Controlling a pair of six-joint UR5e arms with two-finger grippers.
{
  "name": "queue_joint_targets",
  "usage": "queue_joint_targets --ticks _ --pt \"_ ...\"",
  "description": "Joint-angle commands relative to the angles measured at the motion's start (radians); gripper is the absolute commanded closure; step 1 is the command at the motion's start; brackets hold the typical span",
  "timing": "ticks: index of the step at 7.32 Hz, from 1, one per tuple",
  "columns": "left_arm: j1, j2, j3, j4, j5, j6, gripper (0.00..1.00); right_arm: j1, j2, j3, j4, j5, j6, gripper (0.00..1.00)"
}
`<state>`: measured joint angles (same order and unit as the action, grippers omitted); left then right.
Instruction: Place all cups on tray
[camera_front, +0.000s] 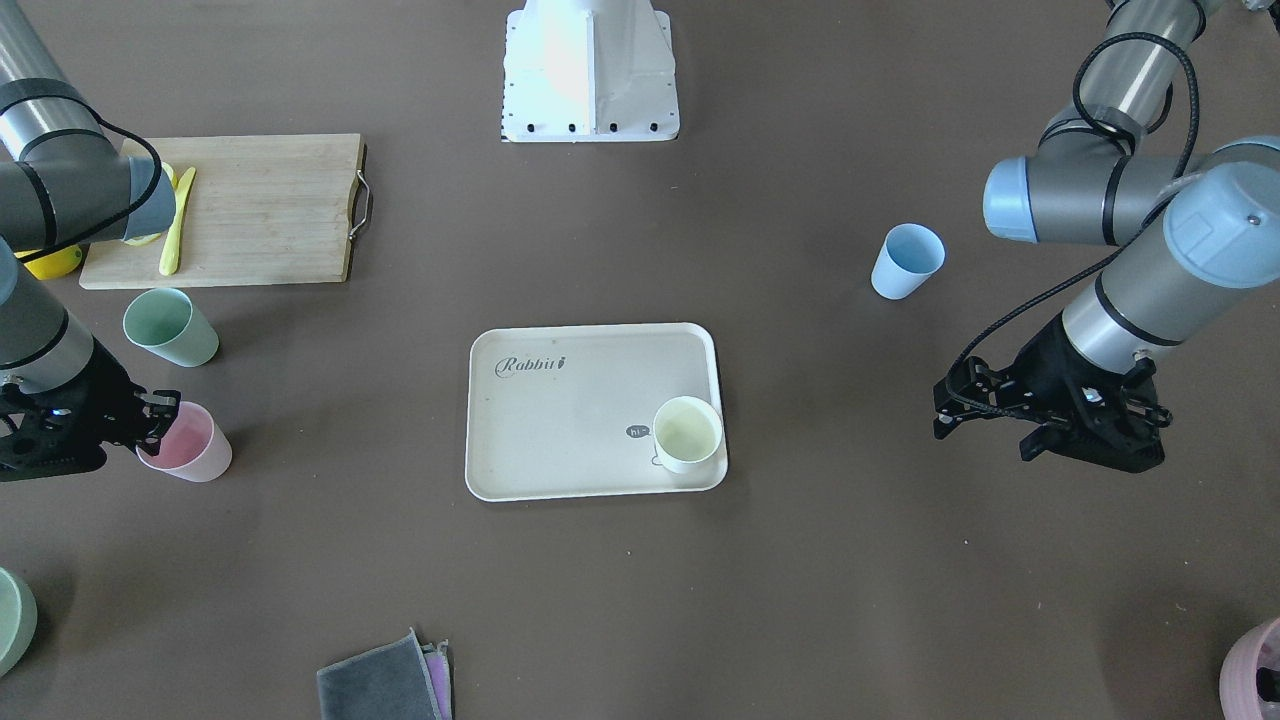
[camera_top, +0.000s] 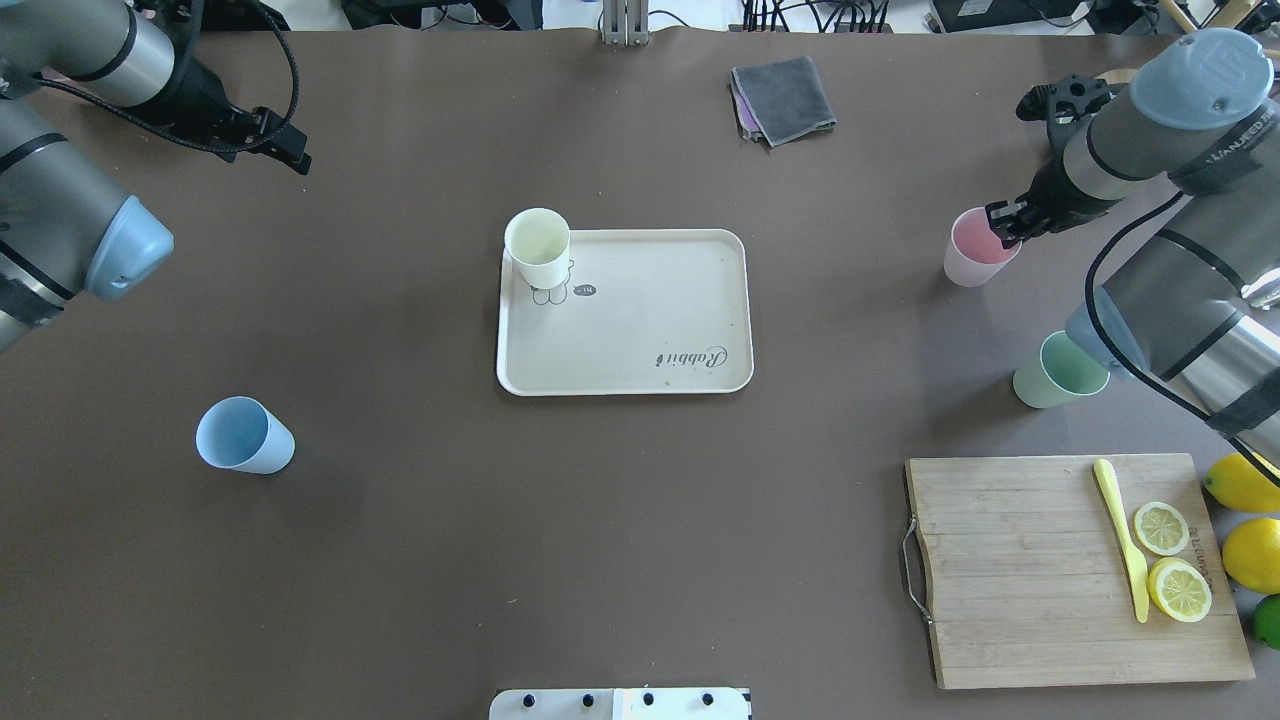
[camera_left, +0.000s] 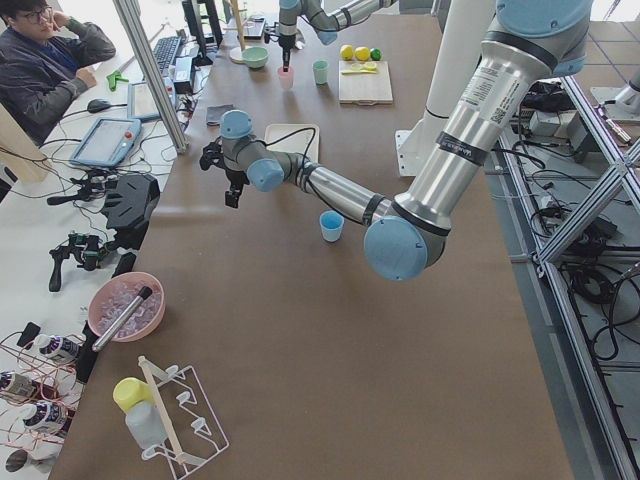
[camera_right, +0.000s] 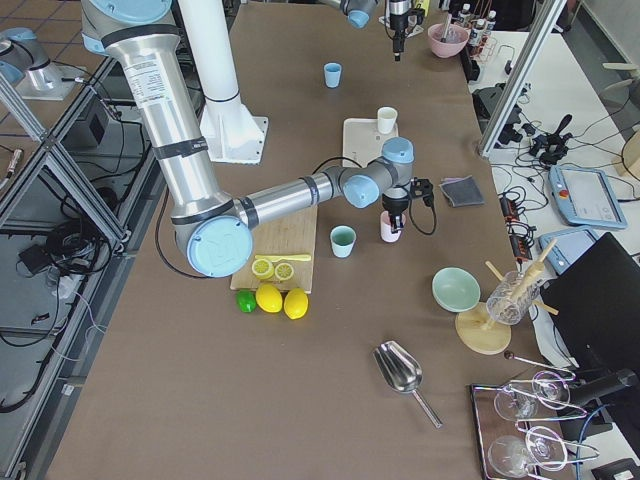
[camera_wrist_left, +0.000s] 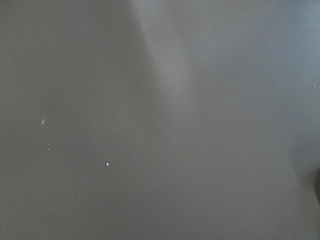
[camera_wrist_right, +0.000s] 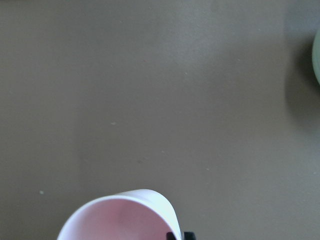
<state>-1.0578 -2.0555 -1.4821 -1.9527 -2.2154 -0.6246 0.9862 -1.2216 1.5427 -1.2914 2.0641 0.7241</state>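
Overhead exterior showed the right gripper (camera_top: 1001, 227) at the pink cup's (camera_top: 968, 256) right rim, clamped or not one could not tell, the cup standing well right of the tray (camera_top: 640, 315).

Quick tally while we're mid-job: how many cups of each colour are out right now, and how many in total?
Cream-yellow cup: 1, on the tray
Pink cup: 1
Pale green cup: 1
Light blue cup: 1
Total: 4
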Motion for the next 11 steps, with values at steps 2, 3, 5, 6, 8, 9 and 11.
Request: queue_joint_targets --ticks 2,3,5,6,8,9,11 --pt "0.004 0.0 0.0 -0.002 -0.001 -0.009 0.02 -0.133 0.19 -0.018 -0.009 -0.013 0.403 1.0" --pt "0.004 0.0 0.0 -0.003 -0.001 -0.009 0.02 -0.183 0.258 -0.048 -0.009 -0.048 0.484 1.0" --pt "0.009 -0.002 0.002 -0.005 -0.001 -0.01 0.02 -0.256 0.355 -0.107 -0.006 -0.129 0.589 1.0" --pt "0.009 0.0 0.002 -0.005 -0.001 -0.01 0.02 -0.27 0.361 -0.108 -0.002 -0.137 0.587 1.0" --pt "0.009 0.0 0.0 -0.006 -0.001 -0.01 0.02 -0.271 0.361 -0.108 -0.006 -0.137 0.581 0.14" --pt "0.01 0.0 0.0 -0.006 -0.001 -0.012 0.02 -0.267 0.37 -0.107 -0.003 -0.137 0.577 0.0" --pt "0.01 0.017 -0.026 -0.006 -0.001 -0.023 0.02 -0.204 0.41 -0.096 -0.016 -0.092 0.574 0.0"
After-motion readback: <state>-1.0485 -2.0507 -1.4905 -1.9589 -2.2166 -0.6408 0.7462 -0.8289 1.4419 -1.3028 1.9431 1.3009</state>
